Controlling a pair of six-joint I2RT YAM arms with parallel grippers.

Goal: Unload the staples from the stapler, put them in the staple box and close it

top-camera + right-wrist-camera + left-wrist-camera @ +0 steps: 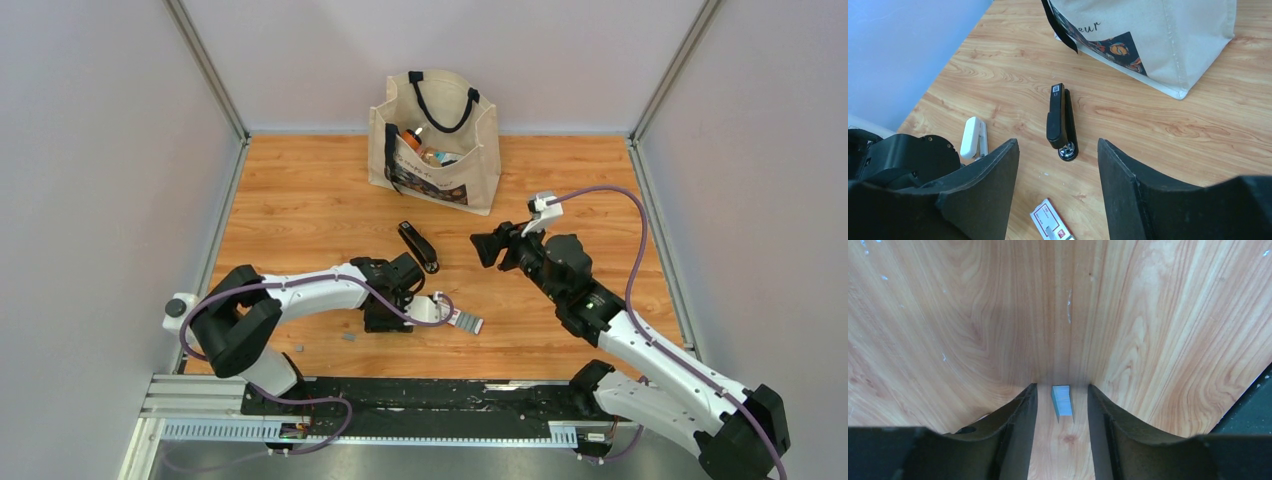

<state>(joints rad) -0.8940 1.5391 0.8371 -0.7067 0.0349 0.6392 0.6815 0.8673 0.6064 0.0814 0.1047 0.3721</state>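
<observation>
Now your left gripper stands open astride a grey metal staple strip; your right gripper, open and empty, hovers near the slim black stapler lying before a beige canvas tote lettered "eur".

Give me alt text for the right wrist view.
A slim black stapler lies on the wooden table, framed between the open fingers of the right hand. A cream tote bag stands behind it; a white oblong object lies left, a red-and-white box near the bottom.

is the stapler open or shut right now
Shut, as far as shows: the stapler lies on the table with its top arm against its base along the whole length.
</observation>
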